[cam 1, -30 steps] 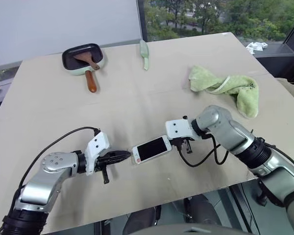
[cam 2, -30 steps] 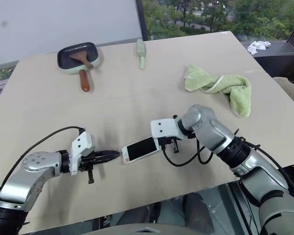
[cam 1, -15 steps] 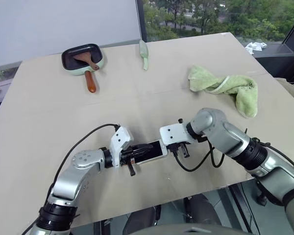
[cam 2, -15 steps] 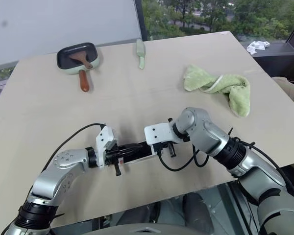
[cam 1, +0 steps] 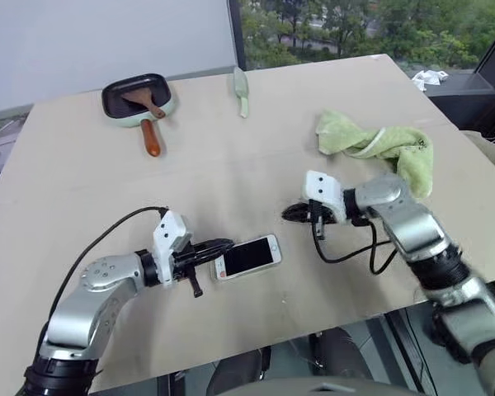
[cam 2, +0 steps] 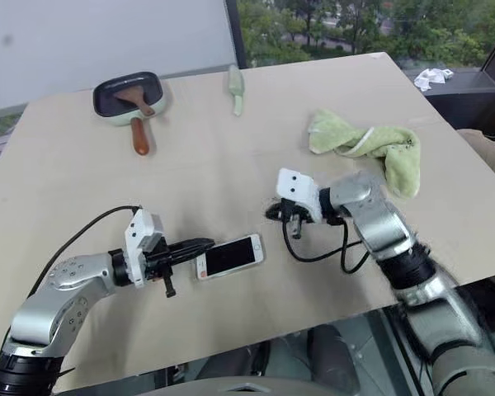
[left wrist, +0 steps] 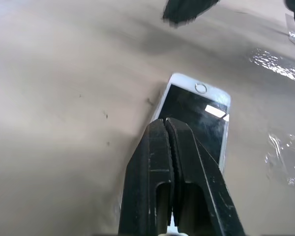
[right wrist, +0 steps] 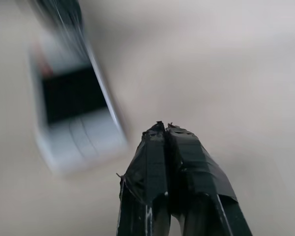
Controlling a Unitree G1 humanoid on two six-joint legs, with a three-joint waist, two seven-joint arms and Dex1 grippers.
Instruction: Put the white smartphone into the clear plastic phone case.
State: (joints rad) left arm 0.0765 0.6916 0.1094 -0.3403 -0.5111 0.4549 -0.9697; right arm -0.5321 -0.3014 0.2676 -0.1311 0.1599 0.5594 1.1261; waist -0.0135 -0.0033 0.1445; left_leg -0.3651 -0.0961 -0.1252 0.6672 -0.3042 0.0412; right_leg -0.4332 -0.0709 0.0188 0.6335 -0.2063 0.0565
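The white smartphone (cam 1: 249, 256) lies flat and screen up on the beige table (cam 1: 231, 165), near its front edge. The clear plastic phone case cannot be told apart from the phone. My left gripper (cam 1: 223, 245) is shut, and its tips rest over the phone's left end; the left wrist view has the closed fingers (left wrist: 157, 147) overlapping the black screen (left wrist: 196, 105). My right gripper (cam 1: 287, 213) is shut and empty. It hangs above the table, up and to the right of the phone and apart from it. The right wrist view shows the phone (right wrist: 73, 98) blurred beyond the tips (right wrist: 162, 125).
A black pan with a brown-handled spatula (cam 1: 136, 95) sits at the far left. A pale green utensil (cam 1: 242, 89) lies at the far middle, and a crumpled green towel (cam 1: 379, 144) at the right. Black cables trail from both wrists. Glossy patches (left wrist: 280, 61) shine on the table.
Half a second ago both grippers were against the phone's ends. The right gripper has since pulled away up and to the right, and the left arm has drawn back left. The phone stays on the table.
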